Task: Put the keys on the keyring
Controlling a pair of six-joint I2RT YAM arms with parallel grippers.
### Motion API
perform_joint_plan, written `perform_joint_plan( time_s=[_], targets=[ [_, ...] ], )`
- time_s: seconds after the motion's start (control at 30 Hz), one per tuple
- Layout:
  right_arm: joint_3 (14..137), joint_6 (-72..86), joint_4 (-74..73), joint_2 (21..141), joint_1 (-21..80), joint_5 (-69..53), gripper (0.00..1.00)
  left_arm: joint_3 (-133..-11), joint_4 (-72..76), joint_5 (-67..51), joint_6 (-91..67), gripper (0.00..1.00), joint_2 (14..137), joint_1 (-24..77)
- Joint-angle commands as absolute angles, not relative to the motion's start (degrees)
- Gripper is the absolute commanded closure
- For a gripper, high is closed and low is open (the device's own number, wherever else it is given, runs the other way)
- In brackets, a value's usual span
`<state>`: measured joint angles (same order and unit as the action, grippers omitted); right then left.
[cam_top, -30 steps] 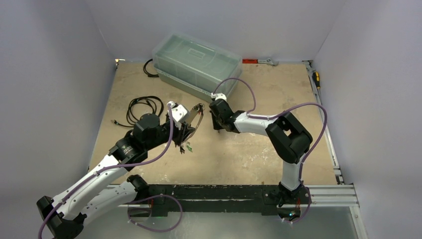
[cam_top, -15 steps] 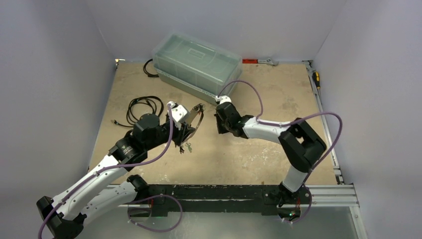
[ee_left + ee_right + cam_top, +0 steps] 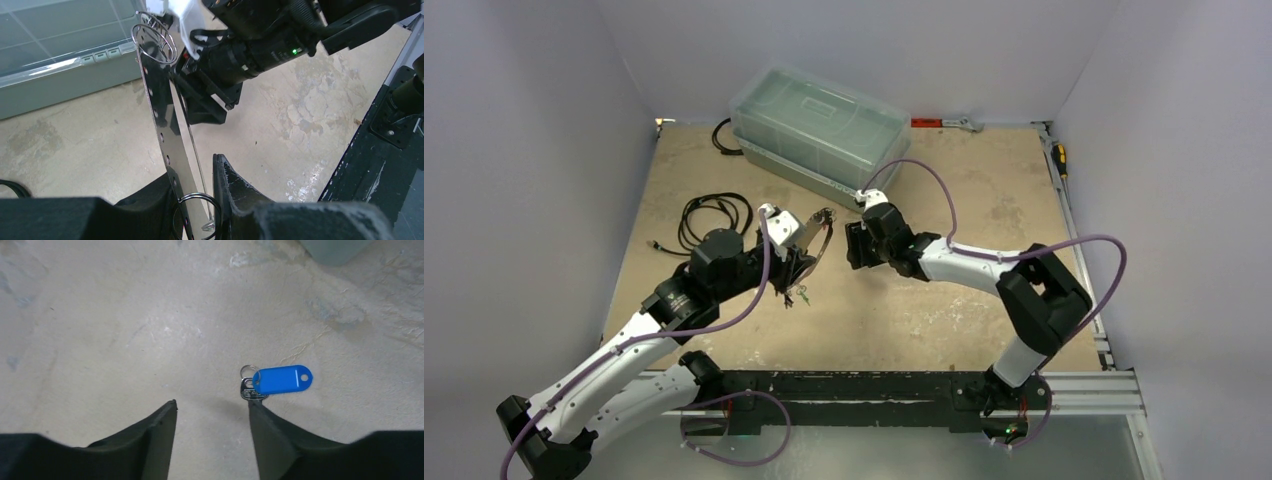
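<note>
Tan bench (image 3: pixel 944 310), grey walls left, back and right, black rail along near edge. Open room: wide bare stretch right of and in front of right arm, smaller bare patch between the two claws. Back middle taken by clear box (image 3: pixel 819 125), close behind right claw (image 3: pixel 854 246). Coil (image 3: pixel 714 215) of black cable at left, near left arm.

Counts: 2 arms, 2 claws, 1 keyring (image 3: pixel 162 117), 1 blue key (image 3: pixel 282 379) on bench, 1 box, 2 cables (coil, plus back cable (image 3: pixel 722 135) beside box). Several thin wire rings on keyring rim in left wrist view: top rings (image 3: pixel 152 42), low ring (image 3: pixel 197 205). Hung keys (image 3: pixel 799 295) under keyring, green and red bits seen from top, too small to count.

Left claw (image 3: pixel 192 170) clamped on keyring. Keyring off bench, held edge-on and near upright: flat shiny grey metal, row of small holes along rim.

Right claw fingers (image 3: pixel 160 435) apart, nothing between, low over bench, well below height of keyring, not touching. Blue key flat on bench, just beside one fingertip, outside the gap: blue plastic tag with pale strip, small split ring and metal key at one end.
</note>
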<state>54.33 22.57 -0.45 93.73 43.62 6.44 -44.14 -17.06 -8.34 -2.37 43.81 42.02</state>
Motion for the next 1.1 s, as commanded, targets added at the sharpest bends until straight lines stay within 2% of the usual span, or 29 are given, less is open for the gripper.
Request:
perform_joint_plan(
  time_s=[0.0, 0.27, 0.4, 0.63, 0.83, 1.07],
  targets=[
    [58.2, 18.6, -0.2, 96.4, 43.5, 7.8, 0.38, -45.3, -14.1, -8.7, -3.0, 1.0, 42.5, 41.9],
    [57.3, 12.7, 6.7, 100.4, 38.3, 0.2, 0.38, -45.2, -13.8, -9.2, -3.0, 1.0, 42.9, 41.9],
    [56.0, 10.1, 10.4, 100.5, 37.8, -0.5, 0.36, -45.2, -13.6, -10.0, -3.2, 1.0, 43.3, 41.9],
    [56.0, 8.8, 13.3, 103.6, 37.5, -8.5, 0.38, -45.0, -13.4, -10.7, -3.3, 1.0, 43.3, 41.9],
    [56.8, 9.4, 11.5, 106.0, 36.0, -12.8, 0.39, -45.0, -13.3, -10.9, -3.4, 1.0, 43.0, 41.9],
    [55.1, 9.7, 8.0, 103.8, 35.9, -11.4, 0.45, -45.0, -13.3, -11.2, -3.5, 1.0, 42.9, 41.8]
  ],
)
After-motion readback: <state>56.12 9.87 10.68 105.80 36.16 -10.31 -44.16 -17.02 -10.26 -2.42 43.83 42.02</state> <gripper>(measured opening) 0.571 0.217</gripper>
